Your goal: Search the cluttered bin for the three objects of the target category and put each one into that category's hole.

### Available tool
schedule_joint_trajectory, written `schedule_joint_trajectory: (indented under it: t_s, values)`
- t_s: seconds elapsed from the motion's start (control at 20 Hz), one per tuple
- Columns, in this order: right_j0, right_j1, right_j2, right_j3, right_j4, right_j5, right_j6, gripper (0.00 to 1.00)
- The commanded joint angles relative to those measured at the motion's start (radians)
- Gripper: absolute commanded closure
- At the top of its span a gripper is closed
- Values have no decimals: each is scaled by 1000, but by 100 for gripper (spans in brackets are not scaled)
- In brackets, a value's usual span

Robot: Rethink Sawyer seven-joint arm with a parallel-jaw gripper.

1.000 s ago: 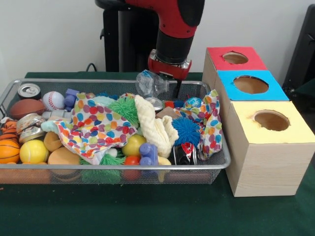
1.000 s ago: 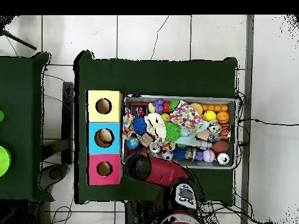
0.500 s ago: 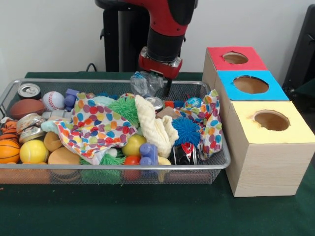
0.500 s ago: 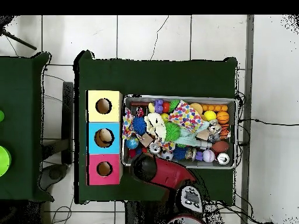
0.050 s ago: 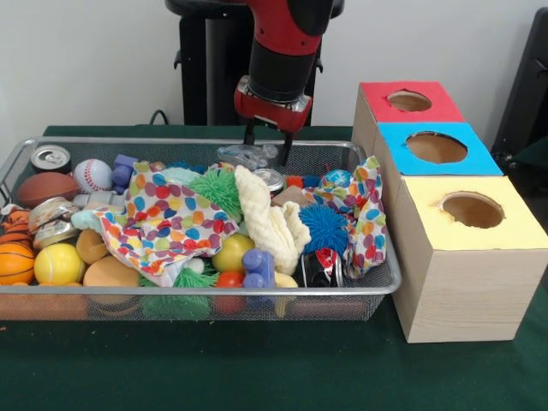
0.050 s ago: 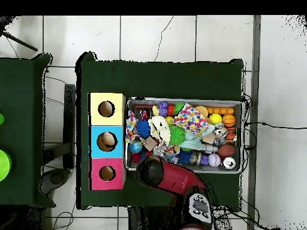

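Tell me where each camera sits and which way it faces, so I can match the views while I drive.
Front view: across the table, facing the robot; looks at the wire bin and the three-hole box; the red arm has its gripper above a clear plastic bottle.
Overhead view: above the table, looking straight down, base at the bottom; arm over the bin's lower edge.
Shared: bin, box, polka-dot cloth.
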Motion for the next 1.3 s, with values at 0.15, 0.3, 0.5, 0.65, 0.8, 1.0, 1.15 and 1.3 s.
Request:
schedule_joint_trajectory:
  t_s: [0.15,0.3,0.5,0.65,0.8,1.0,1.15,1.3]
  values:
    - [-35,-37,39,-78,-19,91,81,0]
    - [-47,-36,50,-81,-24,87,71,0]
    - [-53,-30,55,-85,-29,73,69,0]
    - [-58,-24,61,-86,-32,55,67,0]
    - [-62,-17,65,-92,-34,56,64,0]
    - [-68,-10,75,-74,-42,2,73,0]
    - [-64,-1,72,-74,-45,-19,80,0]
    - [-61,6,72,-73,-50,-44,90,0]
